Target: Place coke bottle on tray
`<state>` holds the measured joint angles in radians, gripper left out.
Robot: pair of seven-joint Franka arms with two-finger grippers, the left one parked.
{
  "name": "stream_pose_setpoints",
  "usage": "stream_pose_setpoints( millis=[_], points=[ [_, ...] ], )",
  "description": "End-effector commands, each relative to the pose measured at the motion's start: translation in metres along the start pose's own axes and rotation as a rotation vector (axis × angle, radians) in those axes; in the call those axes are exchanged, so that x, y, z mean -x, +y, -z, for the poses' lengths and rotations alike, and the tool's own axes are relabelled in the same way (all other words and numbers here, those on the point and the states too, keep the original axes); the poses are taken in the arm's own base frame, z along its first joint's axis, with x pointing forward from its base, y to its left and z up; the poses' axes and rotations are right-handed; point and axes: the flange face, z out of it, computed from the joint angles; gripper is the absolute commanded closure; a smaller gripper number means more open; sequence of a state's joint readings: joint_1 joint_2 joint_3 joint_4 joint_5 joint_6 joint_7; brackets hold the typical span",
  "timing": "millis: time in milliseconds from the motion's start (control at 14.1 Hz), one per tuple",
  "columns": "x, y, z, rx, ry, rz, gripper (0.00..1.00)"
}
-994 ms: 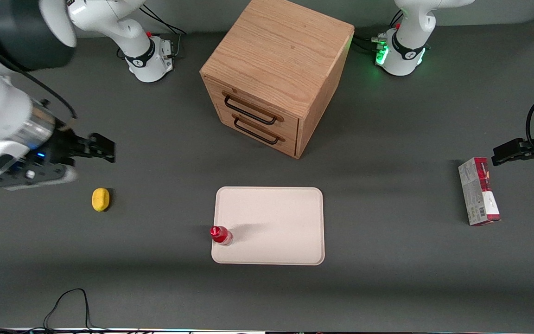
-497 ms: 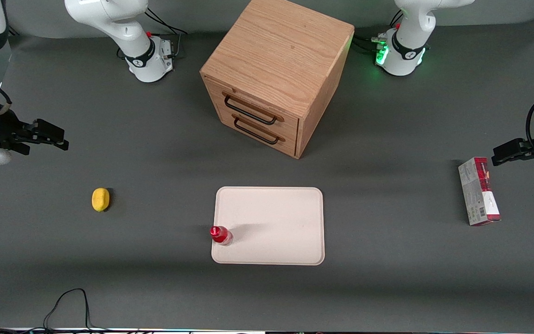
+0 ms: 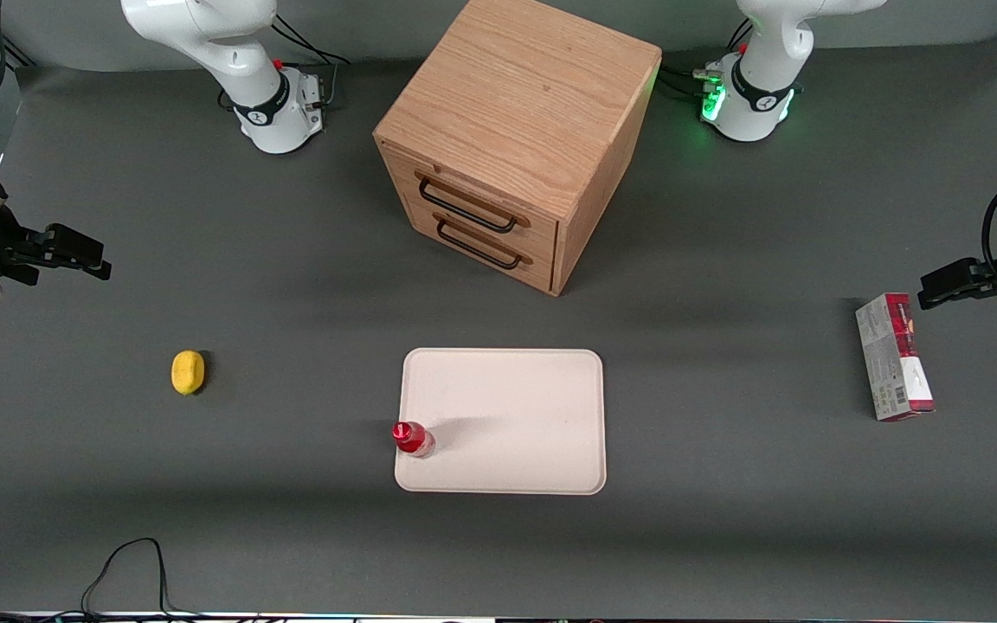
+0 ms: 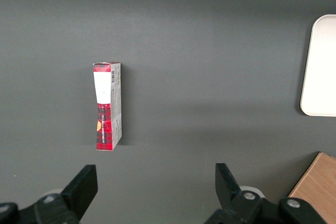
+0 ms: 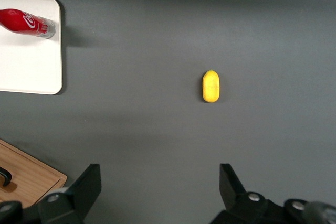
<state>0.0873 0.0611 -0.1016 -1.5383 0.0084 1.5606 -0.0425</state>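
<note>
Only the pincer (image 3: pixel 74 251) has drawn back to the working arm's end, jaws wide and empty. Coke bottle (image 3: pixel 413 438) stands on tray (image 3: pixel 516 407)'s edge; task looks complete, nothing left but parking.

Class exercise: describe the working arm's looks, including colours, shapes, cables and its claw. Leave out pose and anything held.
The working arm has glossy white rounded shells with dark bands at the joints and black cables at its base. Its claw is black, with two flat, blocky fingers, near the table's edge at the working arm's end.
</note>
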Motion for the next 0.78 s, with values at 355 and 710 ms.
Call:
stream_pose_setpoints(
  millis=[355, 710],
  points=[
    [-0.0044, 0.0028, -0.0014, 0.022, 0.018, 0.004, 0.0],
    [-0.004, 0.0072, -0.0022, 0.024, 0.015, -0.004, 0.0]
  ],
)
